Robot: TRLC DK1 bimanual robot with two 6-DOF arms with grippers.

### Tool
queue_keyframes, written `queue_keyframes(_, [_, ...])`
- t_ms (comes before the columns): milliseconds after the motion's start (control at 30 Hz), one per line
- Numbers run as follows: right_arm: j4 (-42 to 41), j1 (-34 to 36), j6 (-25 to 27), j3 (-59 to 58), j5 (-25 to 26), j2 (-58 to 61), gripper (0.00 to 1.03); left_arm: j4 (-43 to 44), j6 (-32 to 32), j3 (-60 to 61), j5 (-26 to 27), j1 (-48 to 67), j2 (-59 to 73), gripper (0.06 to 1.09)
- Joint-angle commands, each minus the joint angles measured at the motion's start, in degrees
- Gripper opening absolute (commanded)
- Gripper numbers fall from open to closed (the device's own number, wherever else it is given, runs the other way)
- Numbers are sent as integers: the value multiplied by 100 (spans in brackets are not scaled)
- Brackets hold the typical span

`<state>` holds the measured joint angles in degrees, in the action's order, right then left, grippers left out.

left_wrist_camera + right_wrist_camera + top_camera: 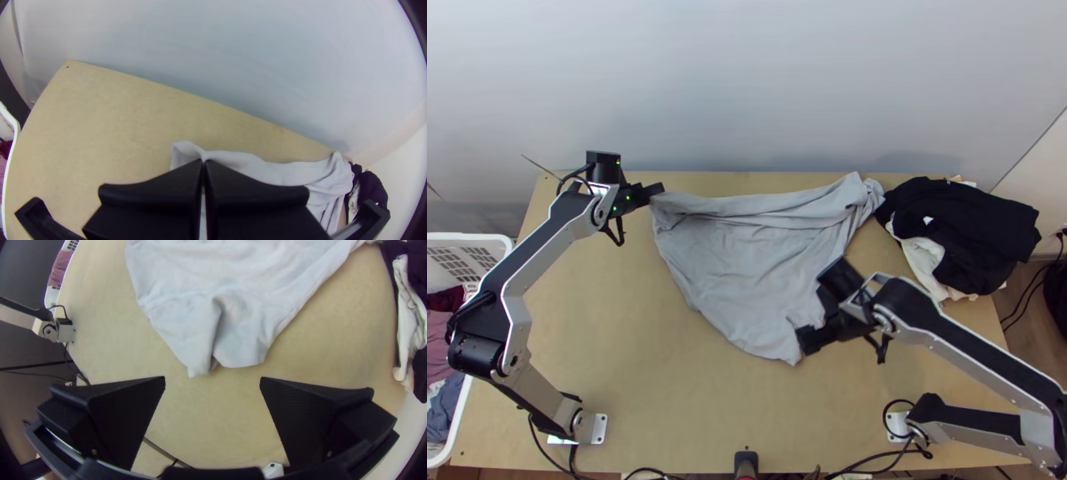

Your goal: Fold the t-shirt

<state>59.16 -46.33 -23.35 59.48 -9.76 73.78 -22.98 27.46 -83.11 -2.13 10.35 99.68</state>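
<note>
top view: bright, diffuse light over desk [611, 320] and wall [747, 96]; soft shadow on wall, two o'clock. green lights [627, 198] glow at ten. t-shirt [747, 256] pale, shading gently in its folds. left wrist view: bright wall, faint shadow toward four; corners dark at two and four. right wrist view: desk rim bowed at nine, dim beyond at ten.

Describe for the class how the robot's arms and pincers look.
The left arm and right arm have silver-grey links with black tops and bulky black joints. Black cables loop outside the links. The metal base plates have small holes. The left pincer and right pincer have wide, flat black fingers; small green lights dot the left arm's black wrist housing.
</note>
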Motion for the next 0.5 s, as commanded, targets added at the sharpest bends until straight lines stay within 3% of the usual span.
queue_keyframes(0, [-545,-544,-90,-464,-202,365,99,-75,-39,23,-42,64,-54,9])
queue_keyframes(367, [-1574,-799,-275,-798,-193,1148,96,-198,-83,111,-59,20,-124,9])
queue_keyframes(467, [-1750,-790,-275,-816,-193,1244,86,-189,-92,164,-59,11,-115,9])
